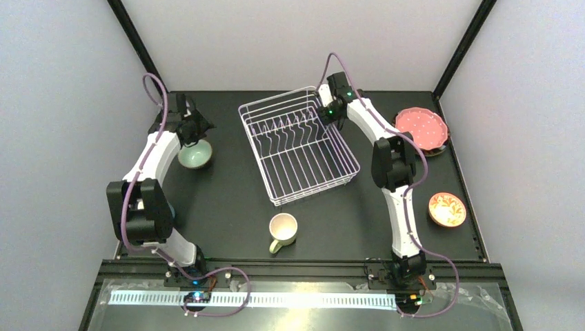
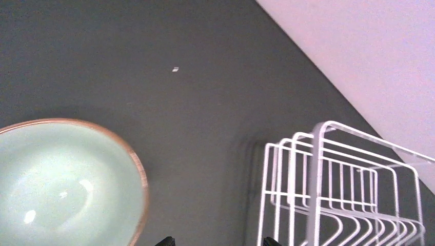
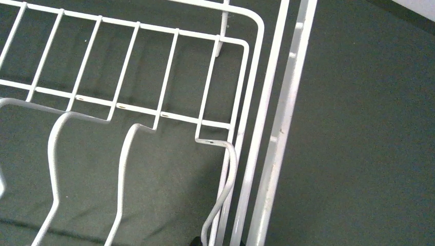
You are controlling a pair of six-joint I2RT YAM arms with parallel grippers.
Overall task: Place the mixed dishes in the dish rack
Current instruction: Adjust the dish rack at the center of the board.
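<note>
Starting with the biggest piece, the dish rack (image 1: pixel 298 145) sits skewed in the middle of the dark worktop (image 1: pixel 227 200), and I can see no dish in it. The right gripper (image 1: pixel 323 116) is down at its far right corner. The right wrist view looks along the rim wire and the end prongs, but I cannot tell whether the jaws pinch that wire or only stand narrow beside it. Either way, a pull or nudge there could drag the light wire basket or lift one edge, and later placements would then miss the prongs.

The pink dotted plate (image 1: pixel 421 127) lies at the far right, close to the worktop's edge and partly over something darker. A flat plate gives fingers little to catch, so a poor attempt could push it outward.

The pale-green bowl (image 1: pixel 195 154) sits on the left under the left gripper (image 1: pixel 196 131), whose jaws are spread wide with nothing between them. In the left wrist view the bowl lies off to the left of the fingertips (image 2: pixel 166 241). Coming down from there could land a finger on the glazed rim and tip or skid the bowl.

The small orange-patterned bowl (image 1: pixel 447 209) sits near the right edge, where the right arm's elbow could clip it.

The cream mug (image 1: pixel 283 229) stands alone at the front, and a passing arm could knock it over.
</note>
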